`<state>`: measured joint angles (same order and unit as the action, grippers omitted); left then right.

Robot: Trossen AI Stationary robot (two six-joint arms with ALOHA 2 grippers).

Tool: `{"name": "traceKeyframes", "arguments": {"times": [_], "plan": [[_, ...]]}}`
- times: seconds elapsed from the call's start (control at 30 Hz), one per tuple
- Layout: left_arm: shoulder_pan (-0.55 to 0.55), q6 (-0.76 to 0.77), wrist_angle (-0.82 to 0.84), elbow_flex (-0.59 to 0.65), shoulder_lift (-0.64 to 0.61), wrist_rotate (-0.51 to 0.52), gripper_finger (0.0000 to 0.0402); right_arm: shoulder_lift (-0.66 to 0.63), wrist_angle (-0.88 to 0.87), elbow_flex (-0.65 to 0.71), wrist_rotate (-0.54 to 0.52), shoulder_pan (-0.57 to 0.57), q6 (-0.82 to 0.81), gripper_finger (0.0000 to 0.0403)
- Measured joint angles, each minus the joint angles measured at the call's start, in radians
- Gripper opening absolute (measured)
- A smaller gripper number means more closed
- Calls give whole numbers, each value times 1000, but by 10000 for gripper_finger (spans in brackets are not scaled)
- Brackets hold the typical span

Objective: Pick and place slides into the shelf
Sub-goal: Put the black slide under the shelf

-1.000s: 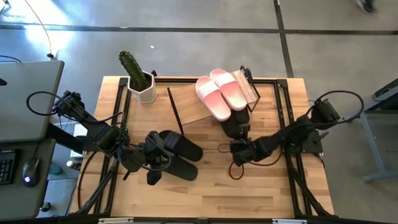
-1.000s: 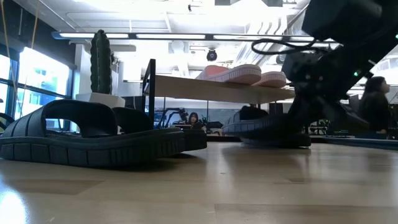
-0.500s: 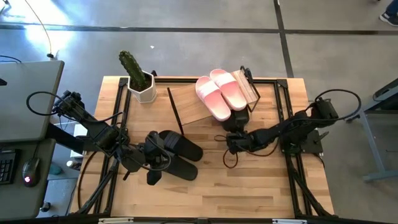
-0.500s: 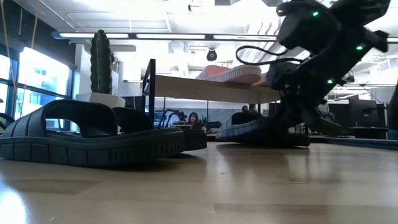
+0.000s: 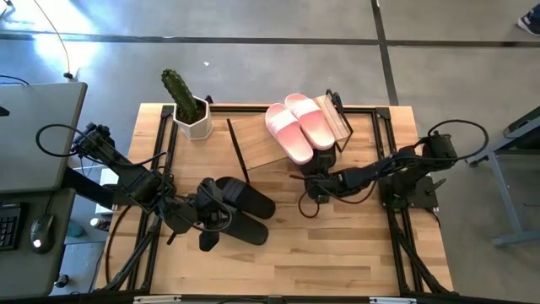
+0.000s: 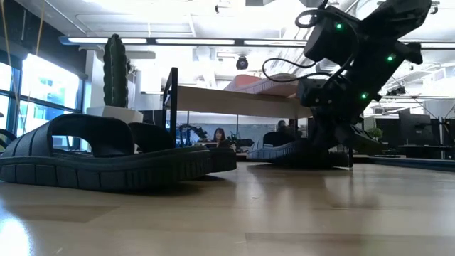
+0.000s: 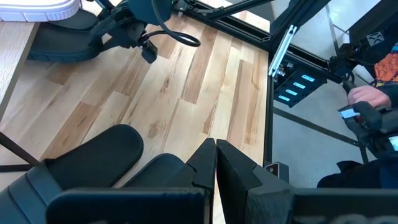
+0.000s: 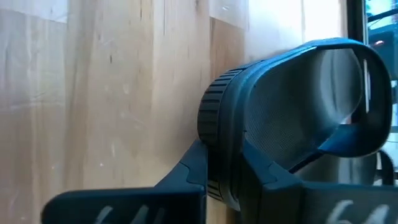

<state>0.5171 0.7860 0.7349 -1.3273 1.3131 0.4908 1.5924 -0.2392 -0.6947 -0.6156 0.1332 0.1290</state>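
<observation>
Pushed toward twelve o'clock, the right gripper [image 5: 315, 185] pinches a black rubber slide sandal [image 8: 292, 118] under the light wood-topped black-framed shelf [image 5: 261, 139]; the left gripper [image 7: 215, 163] sits shut, empty.

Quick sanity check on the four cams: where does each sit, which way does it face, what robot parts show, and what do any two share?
High: overhead, straight down on the table; both arms, shelf, pink slides.
Low: at tabletop height, level across; a black slide near, the right arm ahead.
Left wrist: on the left arm, past the shut left gripper toward the right arm.
Right wrist: on the right arm, close on the right gripper clamping a black slide's edge.
Shared: high and low views both show the right gripper at the shelf front.
</observation>
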Motion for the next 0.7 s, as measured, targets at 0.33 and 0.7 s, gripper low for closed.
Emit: {"name": "traceKeyframes", "arguments": {"times": [0.33, 0.7], "plan": [[0, 0, 0, 0, 0, 0, 3, 27, 23, 35, 16, -8, -77, 90], [0, 0, 0, 0, 0, 0, 3, 27, 55, 36, 19, 16, -118, 98]]}}
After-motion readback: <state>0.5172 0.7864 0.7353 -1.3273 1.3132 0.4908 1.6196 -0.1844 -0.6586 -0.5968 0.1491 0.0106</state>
